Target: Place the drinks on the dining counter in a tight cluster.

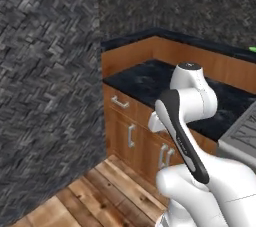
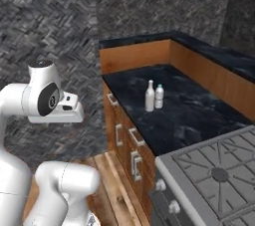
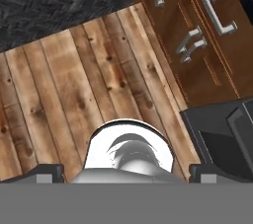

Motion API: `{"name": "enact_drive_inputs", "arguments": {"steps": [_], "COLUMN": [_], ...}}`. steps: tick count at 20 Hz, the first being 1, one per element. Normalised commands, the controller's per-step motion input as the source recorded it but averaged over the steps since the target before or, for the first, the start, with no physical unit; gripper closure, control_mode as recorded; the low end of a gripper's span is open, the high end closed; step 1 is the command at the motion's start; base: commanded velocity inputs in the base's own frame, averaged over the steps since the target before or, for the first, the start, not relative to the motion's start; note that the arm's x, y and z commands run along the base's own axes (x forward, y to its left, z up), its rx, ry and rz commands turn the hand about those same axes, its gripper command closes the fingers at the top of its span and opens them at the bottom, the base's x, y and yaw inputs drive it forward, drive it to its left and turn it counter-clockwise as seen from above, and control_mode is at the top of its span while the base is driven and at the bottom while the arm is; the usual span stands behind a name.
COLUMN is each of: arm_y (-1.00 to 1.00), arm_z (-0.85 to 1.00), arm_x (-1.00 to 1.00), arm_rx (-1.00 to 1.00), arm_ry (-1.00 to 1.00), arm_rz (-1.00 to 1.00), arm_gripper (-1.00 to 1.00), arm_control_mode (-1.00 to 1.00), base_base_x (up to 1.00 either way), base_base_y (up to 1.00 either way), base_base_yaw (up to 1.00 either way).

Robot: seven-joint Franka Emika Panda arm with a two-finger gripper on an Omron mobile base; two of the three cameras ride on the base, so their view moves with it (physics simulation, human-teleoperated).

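Hand view: gripper (image 3: pixel 126 172) at the bottom edge, fingers spread wide, empty, above wooden floor (image 3: pixel 74 85). Right base view, centre: slim tan bottle (image 2: pixel 150 96) and clear bottle (image 2: pixel 159 96) touching, upright on black counter (image 2: pixel 189 115); stove (image 2: pixel 219 175) lower right.

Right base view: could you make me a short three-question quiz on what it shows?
1. True or false: the two bottles stand upright close together on the black marble counter.
2. Which bottle is taller: (a) the slim tan bottle or (b) the clear bottle?
3. What appliance sits at the lower right?

Key: 1 true. 2 a. 3 the stove.
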Motion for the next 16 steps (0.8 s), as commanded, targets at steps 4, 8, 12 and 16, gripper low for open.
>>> {"name": "enact_drive_inputs", "arguments": {"steps": [4, 8, 12, 16], "arm_y": [0.0, 0.0, 0.0, 0.0], "arm_z": [0.0, 0.0, 0.0, 0.0], "arm_x": [0.0, 0.0, 0.0, 0.0], "arm_rx": [0.0, 0.0, 0.0, 0.0], "arm_ry": [0.0, 0.0, 0.0, 0.0], "arm_rz": [0.0, 0.0, 0.0, 0.0], "arm_gripper": [-1.0, -1.0, -1.0, -1.0], "arm_control_mode": [1.0, 1.0, 1.0, 1.0], "base_base_x": [0.65, 0.63, 0.6, 0.55], "base_base_y": [0.43, 0.38, 0.37, 0.35], "base_base_yaw": [-0.41, -0.48, -0.53, -0.58]}}
